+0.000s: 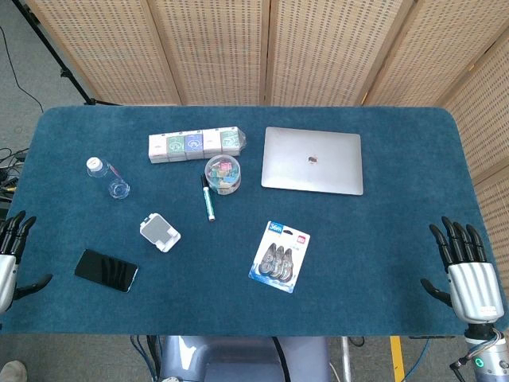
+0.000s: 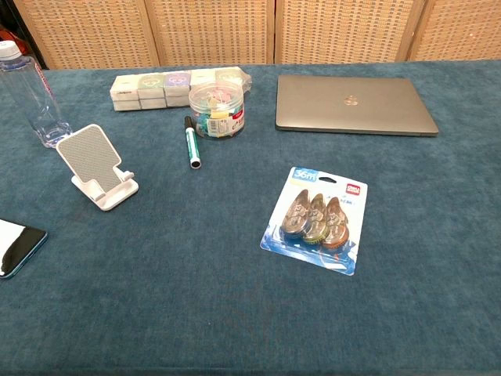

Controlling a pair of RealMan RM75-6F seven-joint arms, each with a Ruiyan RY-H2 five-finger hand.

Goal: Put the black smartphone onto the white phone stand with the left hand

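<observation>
The black smartphone (image 1: 106, 270) lies flat near the table's front left; in the chest view only its end (image 2: 17, 247) shows at the left edge. The white phone stand (image 1: 160, 231) stands upright a little beyond and to the right of it, also seen in the chest view (image 2: 95, 167). My left hand (image 1: 11, 248) hangs at the table's left front edge, fingers spread, holding nothing, to the left of the phone. My right hand (image 1: 466, 270) sits at the front right corner, fingers extended, empty. Neither hand shows in the chest view.
A clear water bottle (image 1: 107, 177) stands behind the stand. A green marker (image 1: 207, 197), a tub of clips (image 1: 223, 173), a row of small boxes (image 1: 195, 145), a grey laptop (image 1: 312, 160) and a blister pack of correction tape (image 1: 280, 255) occupy the middle of the blue table (image 1: 374, 231).
</observation>
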